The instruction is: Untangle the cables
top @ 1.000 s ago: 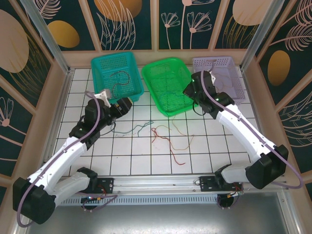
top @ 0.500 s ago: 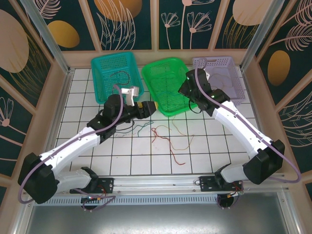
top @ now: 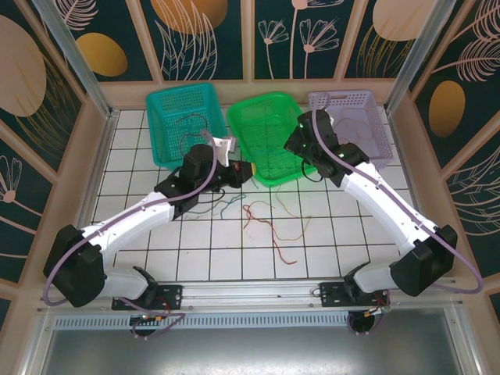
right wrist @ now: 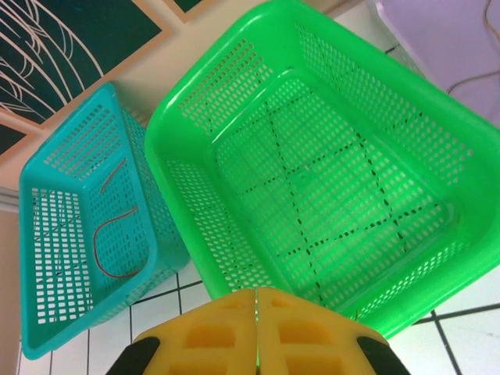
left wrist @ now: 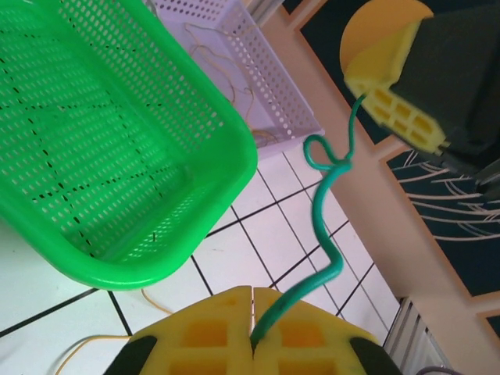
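**Inspector:** What is recorded of the surface?

**Recorder:** A white tiled table (top: 156,234) is noted, walled by dark panels painted with leaves. Three containers are ranged along its far edge: a teal basket (top: 185,117), a green basket (top: 269,137) and a purple basket (top: 351,117).

**Inspector:** How is the left gripper (left wrist: 252,312) found?

**Recorder:** Its yellow pads are pressed together on a green cable (left wrist: 328,226). The green basket's near corner is seen just beyond it.

**Inspector:** Where is that cable led?

**Recorder:** It is carried away from the left gripper in loose curls, clear of the tiles, up to the pads (left wrist: 387,94) of the right gripper (right wrist: 256,312). Those pads are closed flush, above the green basket's near rim. Whether the cable is pinched there cannot be told.

**Inspector:** And the remaining cables?

**Recorder:** From the left gripper towards the arm bases, a red cable (top: 262,223) and a tan-yellow cable (top: 293,211) are found lying loose on the tiles, close together. A reddish strand (right wrist: 117,234) is noted inside the teal basket, to the left of both grippers. A pale strand (left wrist: 226,62) is noted inside the purple basket, to the right of both grippers.
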You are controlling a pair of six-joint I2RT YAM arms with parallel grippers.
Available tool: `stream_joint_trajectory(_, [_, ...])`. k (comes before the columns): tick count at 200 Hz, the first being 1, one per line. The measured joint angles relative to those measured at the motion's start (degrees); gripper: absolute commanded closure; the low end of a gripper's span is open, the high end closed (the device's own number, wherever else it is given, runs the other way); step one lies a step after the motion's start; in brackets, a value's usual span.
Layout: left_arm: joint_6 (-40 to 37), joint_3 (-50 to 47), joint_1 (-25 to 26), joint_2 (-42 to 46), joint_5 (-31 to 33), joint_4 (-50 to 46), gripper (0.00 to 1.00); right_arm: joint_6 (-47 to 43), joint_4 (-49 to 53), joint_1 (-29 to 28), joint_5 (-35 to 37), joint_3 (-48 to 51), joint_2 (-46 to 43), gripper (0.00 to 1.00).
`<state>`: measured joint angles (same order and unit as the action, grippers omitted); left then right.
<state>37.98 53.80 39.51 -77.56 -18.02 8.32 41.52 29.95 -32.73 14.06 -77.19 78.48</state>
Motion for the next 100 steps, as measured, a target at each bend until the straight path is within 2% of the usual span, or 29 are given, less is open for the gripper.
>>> stream_joint_trajectory(17, [-0.6, 0.7, 0.5, -0.1, -1.6, -1.1, 1.00, -2.6, -2.1, 1.9, -1.0, 0.4, -0.8, 1.00])
stream_joint_trajectory(37, [-2.8, 3.5, 2.5, -0.6, -4.2, -3.0, 1.00, -5.7, -6.6, 6.7, -5.8, 1.7, -1.8, 1.00])
stream_joint_trajectory(59, [-5.7, 6.6, 5.5, -1.8, -5.7, -4.8, 1.00, -9.8, -11.5, 12.1, -13.4, 2.4, -2.0, 1.00])
stream_joint_trajectory(100, [-9.1, 7.9, 8.6, -3.8, -5.3, -5.9, 1.00, -17.5, -18.6, 18.1, -28.8, 2.4, -1.1, 1.00])
